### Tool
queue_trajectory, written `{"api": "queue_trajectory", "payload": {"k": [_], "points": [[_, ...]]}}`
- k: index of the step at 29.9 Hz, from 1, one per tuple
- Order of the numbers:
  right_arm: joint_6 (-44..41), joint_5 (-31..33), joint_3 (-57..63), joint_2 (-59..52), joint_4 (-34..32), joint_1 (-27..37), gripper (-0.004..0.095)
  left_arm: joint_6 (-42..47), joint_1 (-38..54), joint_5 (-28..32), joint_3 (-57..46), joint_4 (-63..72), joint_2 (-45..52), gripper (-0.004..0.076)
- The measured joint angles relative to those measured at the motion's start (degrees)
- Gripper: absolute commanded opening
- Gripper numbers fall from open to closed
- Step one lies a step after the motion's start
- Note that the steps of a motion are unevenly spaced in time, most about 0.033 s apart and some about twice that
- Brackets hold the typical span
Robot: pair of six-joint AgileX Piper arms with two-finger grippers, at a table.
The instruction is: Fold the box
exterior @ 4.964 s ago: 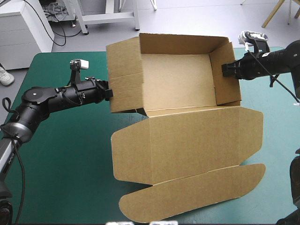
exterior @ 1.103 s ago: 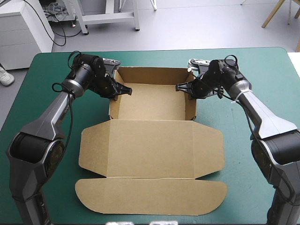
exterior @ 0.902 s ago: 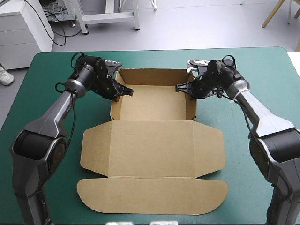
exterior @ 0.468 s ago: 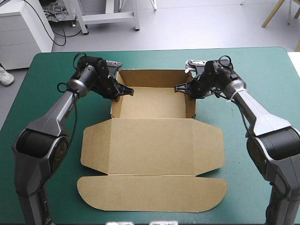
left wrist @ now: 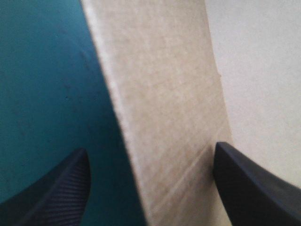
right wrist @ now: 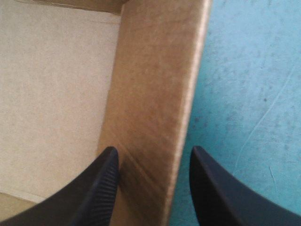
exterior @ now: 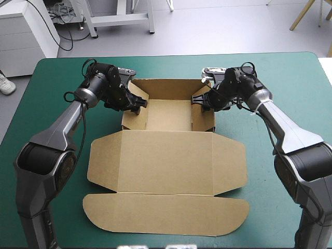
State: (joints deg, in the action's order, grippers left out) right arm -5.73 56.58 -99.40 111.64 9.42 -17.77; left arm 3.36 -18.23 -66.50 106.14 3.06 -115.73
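Both side walls [exterior: 205, 120] tip further inward than just before. On the teal-green bench [exterior: 52, 155] the brown box [exterior: 166, 150] lies open: tray [exterior: 168, 115] at 12 o'clock, lid [exterior: 166, 179] flat toward 6. At its 9 o'clock wall the left claw [exterior: 136, 105] straddles the board, fingers spread; the right claw [exterior: 199, 101] likewise at 3 o'clock.

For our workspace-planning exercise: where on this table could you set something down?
Bare teal-green cover lies in both far corners and in a strip beyond the back wall of the box. Crowded: the tray's side walls, straddled by the left gripper and right gripper; the flat lid fills the near middle.
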Motion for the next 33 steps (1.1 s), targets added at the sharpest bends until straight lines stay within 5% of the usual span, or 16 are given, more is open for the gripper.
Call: {"api": "queue_trajectory", "payload": {"k": [16,33], "points": [[0.92,4.27,0.0,-12.4,-0.25,0.0,0.0609,-3.36,-0.06,-1.59,-1.3,-2.69,19.82,0.0472],[0.68,8.16,0.0,-13.31,-1.31,0.0,0.0609,-3.96,-0.1,-0.66,-33.3,-4.31,60.85,0.0472]]}}
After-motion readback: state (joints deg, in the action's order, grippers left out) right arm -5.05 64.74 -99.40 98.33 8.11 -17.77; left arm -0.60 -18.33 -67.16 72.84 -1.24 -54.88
